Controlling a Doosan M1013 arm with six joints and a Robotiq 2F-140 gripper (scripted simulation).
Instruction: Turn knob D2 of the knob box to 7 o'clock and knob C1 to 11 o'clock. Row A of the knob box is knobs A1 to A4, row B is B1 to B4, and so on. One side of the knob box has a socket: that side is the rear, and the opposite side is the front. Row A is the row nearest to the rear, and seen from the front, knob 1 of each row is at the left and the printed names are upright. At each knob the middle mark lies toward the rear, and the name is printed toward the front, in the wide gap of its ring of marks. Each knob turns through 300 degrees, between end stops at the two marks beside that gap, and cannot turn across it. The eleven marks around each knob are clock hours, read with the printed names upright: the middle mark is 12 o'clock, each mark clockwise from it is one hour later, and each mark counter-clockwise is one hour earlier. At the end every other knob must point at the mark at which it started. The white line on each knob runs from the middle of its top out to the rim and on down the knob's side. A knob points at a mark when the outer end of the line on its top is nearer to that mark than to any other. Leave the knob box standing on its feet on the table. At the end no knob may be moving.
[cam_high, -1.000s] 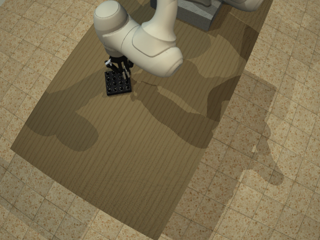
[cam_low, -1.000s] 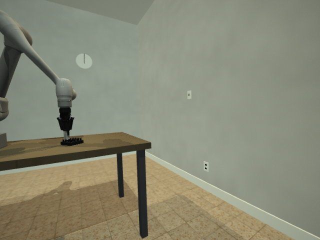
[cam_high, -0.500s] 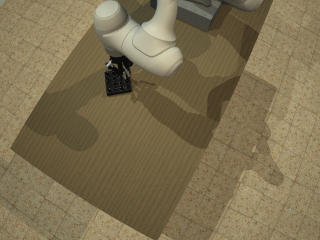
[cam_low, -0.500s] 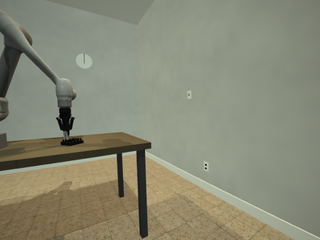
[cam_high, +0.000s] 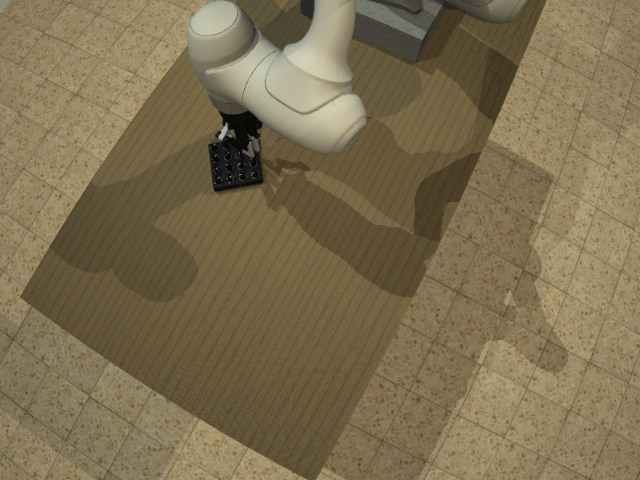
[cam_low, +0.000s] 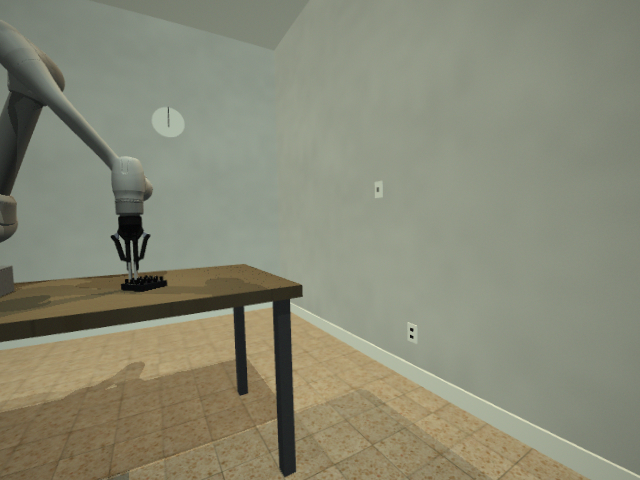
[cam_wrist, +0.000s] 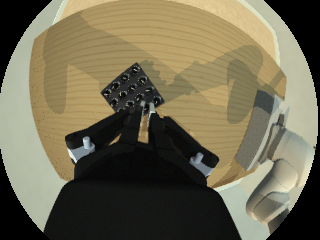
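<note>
The black knob box (cam_high: 235, 174) (cam_low: 150, 283) (cam_wrist: 127, 88) stands flat on the wooden table (cam_high: 310, 320) (cam_low: 217, 289) (cam_wrist: 200, 34), with its small black knobs in a grid. My gripper (cam_high: 240, 146) (cam_low: 131, 275) (cam_wrist: 146, 107) points straight down onto the box. Its fingers are closed around one knob in the row at the box edge nearest the arm's base. The printed names and the white knob lines are too small to read, so I cannot tell which knob it is. The fingers and the arm hide that knob.
The arm's grey base block (cam_high: 392, 25) (cam_low: 4, 279) stands at the far end of the table. The big arm links (cam_high: 289, 87) hang over the table just behind the box. The table's left edge is near the box.
</note>
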